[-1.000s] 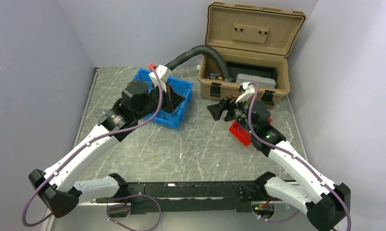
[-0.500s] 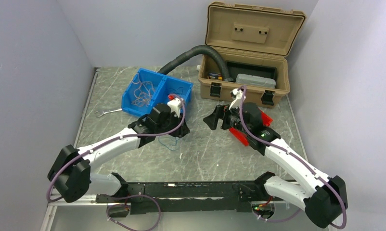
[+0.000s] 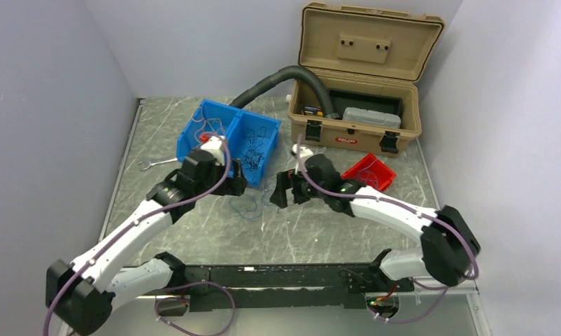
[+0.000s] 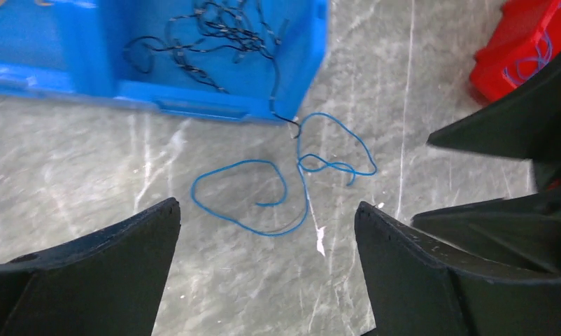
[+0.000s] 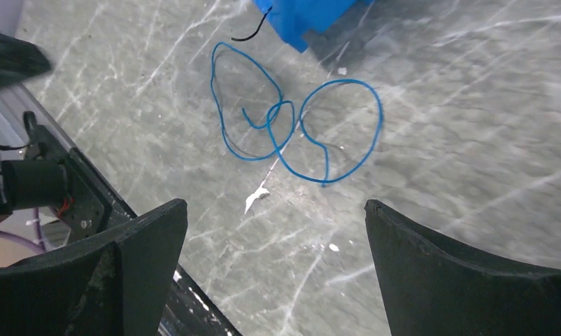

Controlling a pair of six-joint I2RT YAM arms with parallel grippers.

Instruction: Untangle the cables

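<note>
Right gripper (image 5: 271, 210) has swung left to mid-frame — it and left gripper (image 4: 267, 206) gape, closing in on the blue cable (image 4: 300, 168). Next, likely: pinch opposite ends.

The top view looks down from above and behind the arms over the whole table (image 3: 194, 224), with its near edge at the bottom. The left wrist view sits close over the table, looking down past its own fingers (image 4: 103, 273) toward the far blue bin (image 4: 215, 108). The right wrist view (equally close) faces left. Both wrist views share the looped blue wire (image 5: 285, 150) and a corner of the bin.
</note>
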